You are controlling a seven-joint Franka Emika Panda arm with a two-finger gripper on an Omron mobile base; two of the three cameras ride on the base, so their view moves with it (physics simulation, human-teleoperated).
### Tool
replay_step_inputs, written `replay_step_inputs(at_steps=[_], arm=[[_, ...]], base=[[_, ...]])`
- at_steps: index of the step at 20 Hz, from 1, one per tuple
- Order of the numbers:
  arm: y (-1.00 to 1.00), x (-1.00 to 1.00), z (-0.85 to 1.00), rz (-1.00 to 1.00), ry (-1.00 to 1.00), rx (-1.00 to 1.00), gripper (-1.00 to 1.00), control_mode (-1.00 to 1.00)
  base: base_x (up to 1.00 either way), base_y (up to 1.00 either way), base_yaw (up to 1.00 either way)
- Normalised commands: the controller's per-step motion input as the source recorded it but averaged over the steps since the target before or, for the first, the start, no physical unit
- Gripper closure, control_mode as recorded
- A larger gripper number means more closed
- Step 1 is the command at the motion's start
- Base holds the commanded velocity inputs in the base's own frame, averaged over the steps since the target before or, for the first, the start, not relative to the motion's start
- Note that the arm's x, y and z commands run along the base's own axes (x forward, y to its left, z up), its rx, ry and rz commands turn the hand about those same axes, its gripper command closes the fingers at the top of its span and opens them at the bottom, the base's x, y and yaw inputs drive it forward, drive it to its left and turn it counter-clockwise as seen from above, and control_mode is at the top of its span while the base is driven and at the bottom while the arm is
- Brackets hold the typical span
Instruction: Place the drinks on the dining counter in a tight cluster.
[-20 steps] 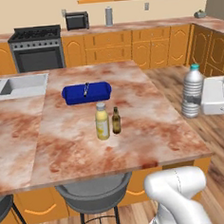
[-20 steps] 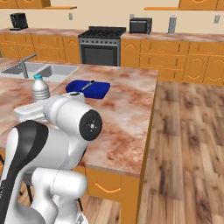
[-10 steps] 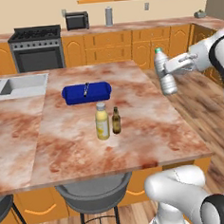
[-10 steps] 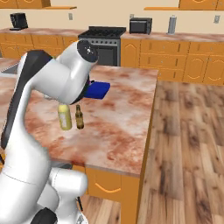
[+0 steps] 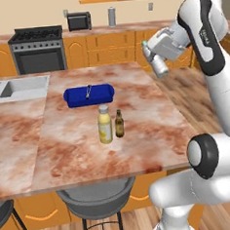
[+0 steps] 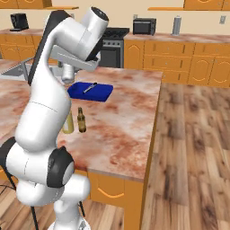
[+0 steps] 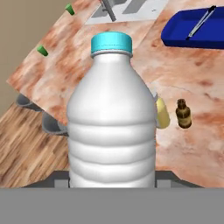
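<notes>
The arm (image 5: 203,36) is glossy white with rounded, bulbous links. Dark grey round caps mark its joints, and a dark band curves along the upper link.

Base cameras flanking dining counter (image 5: 137,130)

Bright even rendered light — soft shadows, slightly blurry

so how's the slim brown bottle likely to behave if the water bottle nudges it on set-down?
The brown bottle is tall on a narrow base, so it probably tips easily. Looks like glass, likely fragile, and round enough to roll. The yellow bottle stands close beside it and may catch it.
</notes>
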Motion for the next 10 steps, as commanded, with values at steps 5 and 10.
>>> replay_step_inputs(at_steps=[5, 10], arm=[[0.0, 1.0, -0.49, 0.0, -0.02, 0.0, 1.0, -1.0], [0.0, 0.56, -0.56, 0.12, -0.26, 0.07, 1.0, -1.0]], base=[[0.0, 0.0, 0.0], [0.0, 0.0, 0.0]])
